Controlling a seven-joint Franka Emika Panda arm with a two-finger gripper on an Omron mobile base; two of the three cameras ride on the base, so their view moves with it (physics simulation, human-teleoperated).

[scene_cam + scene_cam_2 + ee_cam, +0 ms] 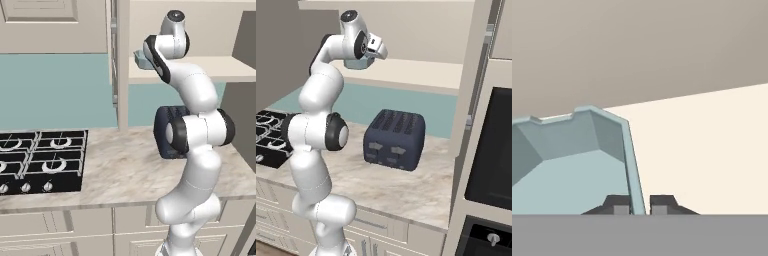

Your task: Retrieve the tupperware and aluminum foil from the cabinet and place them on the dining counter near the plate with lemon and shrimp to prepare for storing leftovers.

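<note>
At the bottom centre of the hand view, we see the tool [637, 205] clamped on the side wall of the tupperware [567, 165], one finger inside the tub and one outside. The tub sits on the pale cabinet [712, 150] shelf. The right base view shows a navy toaster [395, 139] at mid-frame on the tabletop [406, 190]; the left base view alone shows the whole black hob [42, 160] at lower left. We can read no lettering anywhere.
</note>
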